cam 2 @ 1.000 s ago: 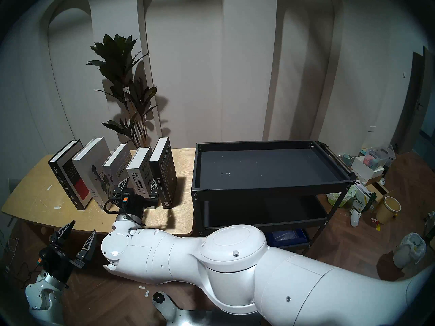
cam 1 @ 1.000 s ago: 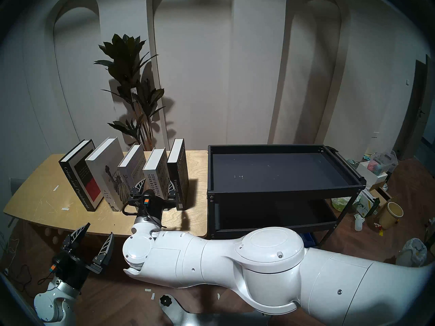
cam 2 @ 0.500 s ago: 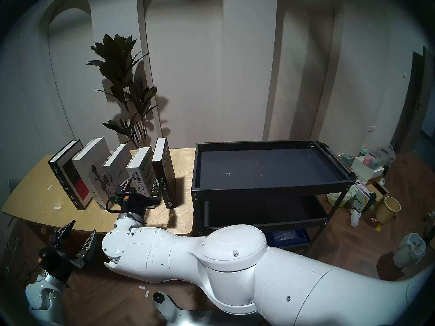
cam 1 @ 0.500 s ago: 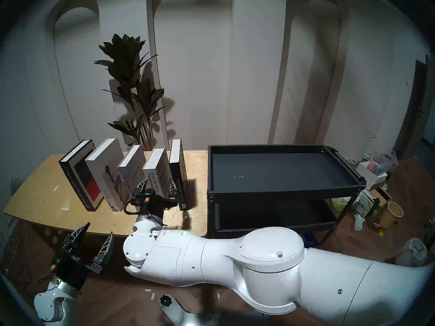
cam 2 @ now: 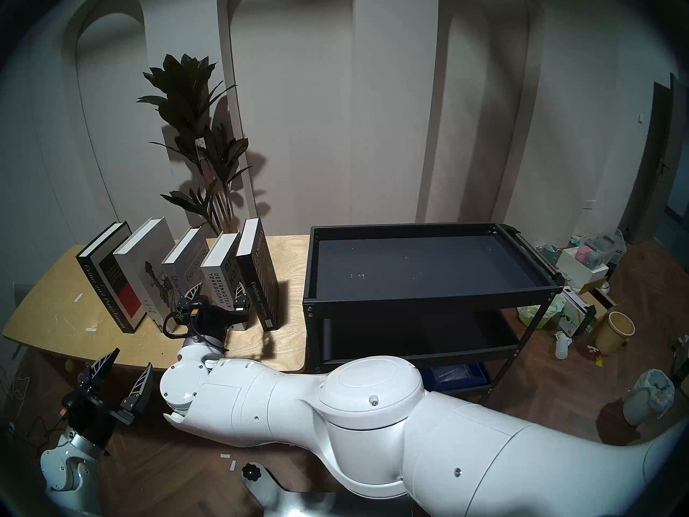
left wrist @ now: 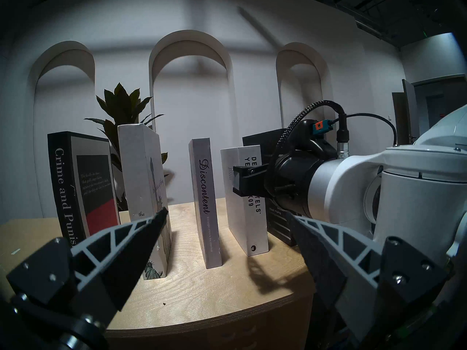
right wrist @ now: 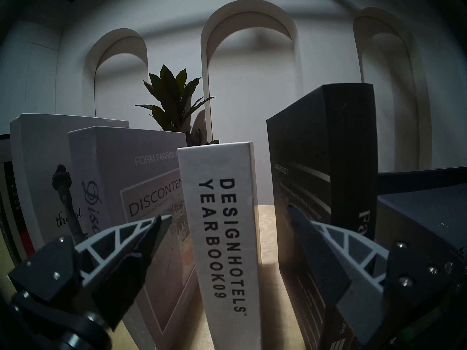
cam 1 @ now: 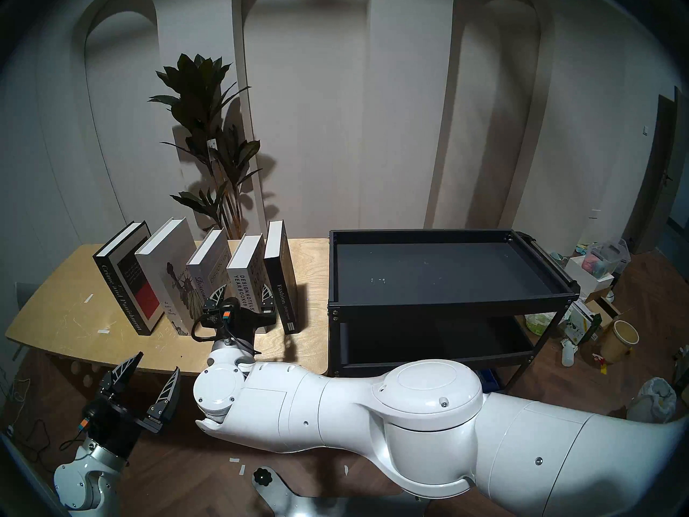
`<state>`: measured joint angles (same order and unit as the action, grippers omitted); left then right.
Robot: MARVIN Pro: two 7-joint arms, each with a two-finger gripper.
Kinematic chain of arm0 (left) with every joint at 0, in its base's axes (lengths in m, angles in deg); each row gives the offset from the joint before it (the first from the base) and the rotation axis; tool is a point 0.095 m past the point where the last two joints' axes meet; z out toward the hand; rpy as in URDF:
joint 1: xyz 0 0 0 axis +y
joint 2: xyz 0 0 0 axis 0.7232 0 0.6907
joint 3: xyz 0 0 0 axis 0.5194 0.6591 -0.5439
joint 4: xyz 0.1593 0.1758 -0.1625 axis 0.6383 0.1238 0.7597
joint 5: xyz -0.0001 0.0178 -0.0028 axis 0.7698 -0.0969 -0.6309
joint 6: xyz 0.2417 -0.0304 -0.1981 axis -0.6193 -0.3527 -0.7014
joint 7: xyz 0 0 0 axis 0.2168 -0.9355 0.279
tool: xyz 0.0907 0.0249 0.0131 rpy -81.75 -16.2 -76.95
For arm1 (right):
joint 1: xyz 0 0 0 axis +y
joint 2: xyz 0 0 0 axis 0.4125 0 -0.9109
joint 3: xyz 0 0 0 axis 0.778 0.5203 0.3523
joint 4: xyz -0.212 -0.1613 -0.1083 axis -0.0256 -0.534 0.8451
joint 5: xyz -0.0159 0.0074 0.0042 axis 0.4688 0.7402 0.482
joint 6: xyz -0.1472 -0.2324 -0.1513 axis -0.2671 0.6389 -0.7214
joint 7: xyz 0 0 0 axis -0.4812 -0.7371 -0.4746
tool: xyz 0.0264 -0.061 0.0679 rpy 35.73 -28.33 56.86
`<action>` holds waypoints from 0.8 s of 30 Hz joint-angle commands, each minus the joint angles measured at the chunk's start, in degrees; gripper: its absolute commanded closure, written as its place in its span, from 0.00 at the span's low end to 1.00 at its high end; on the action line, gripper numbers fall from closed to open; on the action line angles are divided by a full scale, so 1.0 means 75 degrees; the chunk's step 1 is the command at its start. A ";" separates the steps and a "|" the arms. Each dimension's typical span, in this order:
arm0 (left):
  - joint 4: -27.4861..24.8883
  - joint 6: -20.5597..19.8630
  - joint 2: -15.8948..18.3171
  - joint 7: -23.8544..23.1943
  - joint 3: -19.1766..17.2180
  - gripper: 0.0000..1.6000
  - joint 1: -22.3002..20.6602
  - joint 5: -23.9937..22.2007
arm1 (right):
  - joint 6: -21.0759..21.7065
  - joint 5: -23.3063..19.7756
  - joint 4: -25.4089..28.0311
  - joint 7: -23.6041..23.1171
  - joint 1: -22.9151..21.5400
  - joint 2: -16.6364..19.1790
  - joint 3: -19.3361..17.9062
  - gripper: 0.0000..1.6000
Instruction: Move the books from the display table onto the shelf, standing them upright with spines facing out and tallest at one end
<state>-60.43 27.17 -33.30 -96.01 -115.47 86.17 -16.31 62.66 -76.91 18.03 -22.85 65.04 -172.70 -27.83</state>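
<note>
Five books stand in a row on the display table point(cam 1: 67, 318): black "Crime and Punishment" point(cam 1: 123, 281), white Statue of Liberty point(cam 1: 175, 266), grey "Discontent" point(cam 1: 208, 266), white "Design Hotels Yearbook" point(cam 1: 244, 277) and black "Fashion" point(cam 1: 281, 281). My right gripper point(cam 1: 242, 294) is open and straddles the Yearbook's spine point(right wrist: 227, 241). One of its fingers sits between the Yearbook and "Discontent", the other between the Yearbook and "Fashion" point(right wrist: 316, 165). My left gripper point(cam 1: 153, 370) hangs open and empty in front of the table's front edge. The black shelf point(cam 1: 447, 300) stands to the table's right.
A tall potted plant point(cam 1: 208, 132) stands behind the books. My right arm point(cam 1: 373, 411) stretches across in front of the table and shelf. Boxes, a bucket point(cam 1: 620, 341) and bags clutter the floor at the right.
My right gripper slid slightly left and further in around the Yearbook. The "Fashion" book was nudged and turned, so its spine now faces me more squarely. The left arm stayed still.
</note>
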 commanded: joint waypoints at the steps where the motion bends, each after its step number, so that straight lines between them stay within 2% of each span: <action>1: -0.0084 0.0014 0.0014 -0.0008 -0.0004 0.00 -0.0015 0.0002 | 0.0121 0.0023 -0.0017 -0.0239 -0.0158 -0.0126 -0.0123 0.00; 24: -0.0055 0.0014 0.0009 -0.0031 -0.0008 0.00 -0.0044 0.0000 | 0.0625 0.0026 -0.0192 -0.0862 -0.0380 -0.0126 -0.0440 0.00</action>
<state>-60.25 27.17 -33.32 -96.17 -115.49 85.91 -16.33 66.89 -76.88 16.64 -28.28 63.22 -172.72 -30.47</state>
